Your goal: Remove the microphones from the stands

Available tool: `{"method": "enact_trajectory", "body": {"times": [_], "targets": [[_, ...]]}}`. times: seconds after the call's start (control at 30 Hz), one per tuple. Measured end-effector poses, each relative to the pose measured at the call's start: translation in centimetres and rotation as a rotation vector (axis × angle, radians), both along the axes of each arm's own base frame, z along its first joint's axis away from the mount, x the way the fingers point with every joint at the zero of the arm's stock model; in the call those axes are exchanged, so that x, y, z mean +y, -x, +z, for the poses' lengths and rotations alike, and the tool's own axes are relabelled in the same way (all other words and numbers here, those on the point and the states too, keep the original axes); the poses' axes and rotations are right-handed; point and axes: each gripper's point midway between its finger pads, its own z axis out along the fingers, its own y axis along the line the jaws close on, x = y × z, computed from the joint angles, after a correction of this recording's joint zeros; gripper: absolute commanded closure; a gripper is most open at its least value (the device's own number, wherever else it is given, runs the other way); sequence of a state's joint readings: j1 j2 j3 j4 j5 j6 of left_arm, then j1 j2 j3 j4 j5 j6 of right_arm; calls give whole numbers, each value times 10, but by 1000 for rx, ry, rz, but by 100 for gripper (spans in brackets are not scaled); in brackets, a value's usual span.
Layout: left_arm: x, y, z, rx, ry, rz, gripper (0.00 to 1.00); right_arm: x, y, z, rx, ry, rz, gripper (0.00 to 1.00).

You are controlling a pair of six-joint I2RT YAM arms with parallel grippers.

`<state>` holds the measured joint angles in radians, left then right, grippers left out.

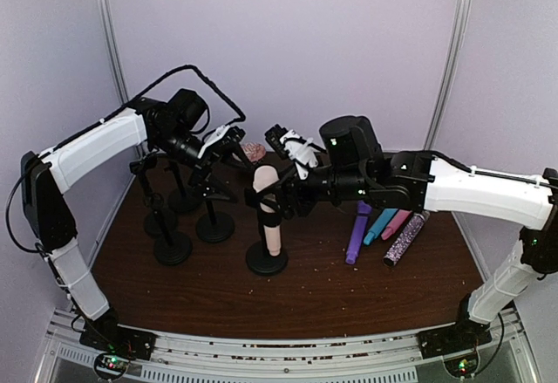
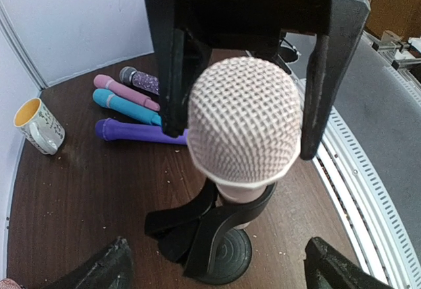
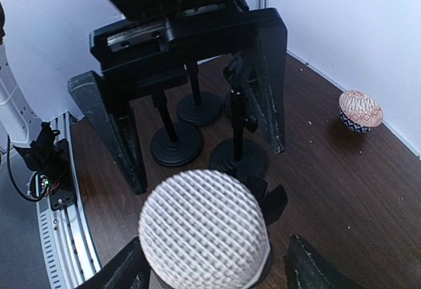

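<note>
right claw (image 3: 214, 243): jaws wide, 1 finger on each side of the microphone (image 2: 245, 121) head, level with the mesh. Nothing clamped. Whether either finger touches the mesh: cannot tell, the gaps are slim.
left claw (image 2: 217, 246): jaws wide, holding nothing, facing the right claw across the head. Whether its tips reach the head: cannot tell.
microphone: pale pink, upright, head up, seated in the clip of the stand (image 1: 266, 257), mid-table.
microphone handle: mostly hidden under its own head in both wrist views. In the top view the clip and the right claw cross it.
claw tips: each wrist camera cuts its own fingers off at the bottom edge. In the top view the right tips are black on black against the stand and can't be separated.
empty stands (image 3: 176, 145): black, clustered left of the occupied stand. Count unclear, since posts overlap each other and the left claw.
spares: purple mic (image 2: 135, 132), blue mic (image 2: 125, 106), pink mic (image 2: 122, 91) and sequined mic (image 2: 146, 81) lie side by side on the table (image 1: 218, 300), right of the stand and apart from it. In the left wrist view a right-claw finger covers 1 end of the purple mic.
mug (image 2: 39, 126): yellow inside, upright, beyond the spares near the wall. Print too small to read.
bowl (image 3: 360, 110): patterned, by the back wall. Partly hidden behind the left claw in the top view.
</note>
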<state>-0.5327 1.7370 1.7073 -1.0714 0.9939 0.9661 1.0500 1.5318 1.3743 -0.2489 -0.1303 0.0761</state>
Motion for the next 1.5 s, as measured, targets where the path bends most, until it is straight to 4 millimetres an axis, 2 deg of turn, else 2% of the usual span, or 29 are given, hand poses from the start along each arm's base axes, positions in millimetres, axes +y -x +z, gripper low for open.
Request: {"method": "enact_trajectory", "body": {"times": [0.27,0.5,0.77,1.03,1.17,1.27,1.4,1.5], "targets": [[-15,-1,-32,-14,-48,-61,7,-4,-11,-12,2,41,-64,40],[-25,-16,-43,-34,-51,-63,9,-5,-13,-18,-19,81,-67,44],[-30,-25,-41,-52,-35,-44,10,-23,-25,-24,-42,145,-60,49],[-33,-22,-41,-59,-28,-54,21,-34,-37,-19,-65,170,-64,50],[-31,-18,-43,-41,-41,-63,27,-32,-36,-13,-67,156,-46,40],[-30,-13,-48,-22,-53,-67,30,-29,-33,-11,-57,139,-28,38],[-27,-10,-56,5,-70,-64,36,-23,-28,-10,-54,111,-8,38],[-25,-7,-61,25,-79,-48,45,-21,-26,-15,-47,103,-2,39]]}}
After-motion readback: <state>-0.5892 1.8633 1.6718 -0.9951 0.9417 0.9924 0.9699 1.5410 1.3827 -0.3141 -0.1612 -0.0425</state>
